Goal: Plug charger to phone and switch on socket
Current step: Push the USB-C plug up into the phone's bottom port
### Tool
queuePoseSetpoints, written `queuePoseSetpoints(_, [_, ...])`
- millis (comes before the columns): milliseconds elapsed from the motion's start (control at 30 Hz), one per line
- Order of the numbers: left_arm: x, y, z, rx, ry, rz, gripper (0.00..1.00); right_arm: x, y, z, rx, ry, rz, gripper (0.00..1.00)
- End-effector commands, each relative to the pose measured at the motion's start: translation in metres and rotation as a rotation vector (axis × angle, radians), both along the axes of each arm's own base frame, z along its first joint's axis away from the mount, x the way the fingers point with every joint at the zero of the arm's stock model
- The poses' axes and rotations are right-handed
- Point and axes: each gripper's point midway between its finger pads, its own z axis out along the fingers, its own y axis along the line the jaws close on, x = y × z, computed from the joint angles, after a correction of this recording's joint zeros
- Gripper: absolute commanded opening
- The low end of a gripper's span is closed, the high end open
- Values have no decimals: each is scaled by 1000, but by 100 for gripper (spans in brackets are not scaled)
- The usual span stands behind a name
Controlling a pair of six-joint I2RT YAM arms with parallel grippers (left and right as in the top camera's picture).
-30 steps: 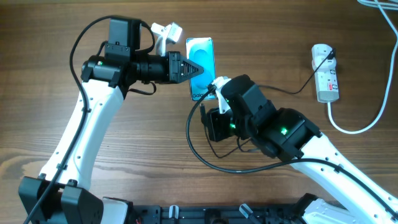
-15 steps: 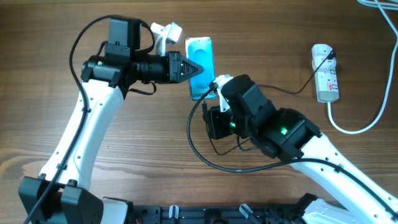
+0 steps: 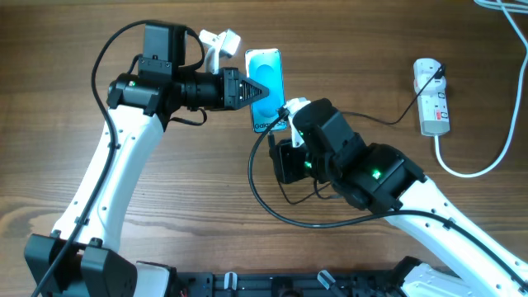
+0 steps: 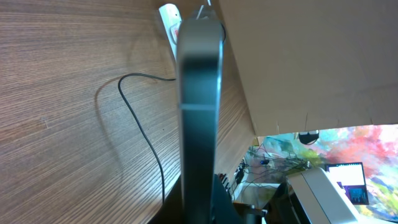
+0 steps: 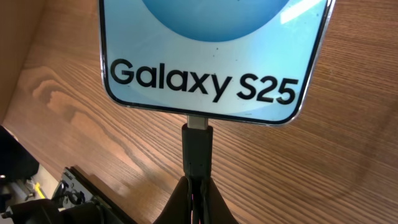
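The phone has a cyan-blue screen and lies held at the table's far middle. My left gripper is shut on its front and back; in the left wrist view the phone shows edge-on between the jaws. My right gripper is shut on the charger plug, whose tip meets the port in the phone's bottom edge under "Galaxy S25". The black charger cable loops below my right arm. The white socket strip lies at the far right with a black plug in it.
A thick white cable trails from the socket strip toward the right edge. A white bracket sits left of the phone. The black cable crosses the wood in the left wrist view.
My right gripper with the plug has crept slightly up toward the phone's bottom edge. The left arm and phone have barely moved.
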Motion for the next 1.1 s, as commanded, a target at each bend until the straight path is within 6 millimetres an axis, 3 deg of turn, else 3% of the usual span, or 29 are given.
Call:
queuePoseSetpoints(0, [-6,-1,13,-33,-30,-29,4,6,-4,12,9,-38,-42,5])
queuePoseSetpoints(500, [-7,-1,12,-32,-22,-30,4,12,0,18,41,-56,-59,4])
queuePoseSetpoints(867, [-15,-4,16,-70,9,-64,4,28,-2,28,42,-136,-114,5])
queuePoseSetpoints(1067, [-16,-4,16,-70,13,-64,4,29,-2,29,44,-141,-116,15])
